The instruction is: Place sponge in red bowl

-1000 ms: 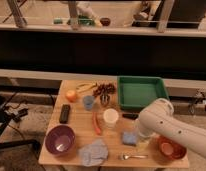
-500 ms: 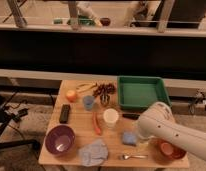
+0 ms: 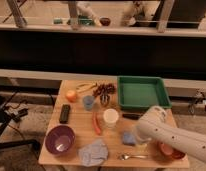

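Purple bowl and flat cloth sit at the front-left of the table, unused. The sponge lies flat at centre-front; its long axis cannot be told. The gripper, jaws spread, hangs at the sponge's 3 o'clock, judged poised for pickup. The red bowl sits at the sponge's 4 o'clock, partly behind the arm.

We see a blue-grey sponge beside the gripper, a red bowl near right, and a purple bowl near left.

1 red bowl, 1 purple bowl, 1 sponge, 1 tray.
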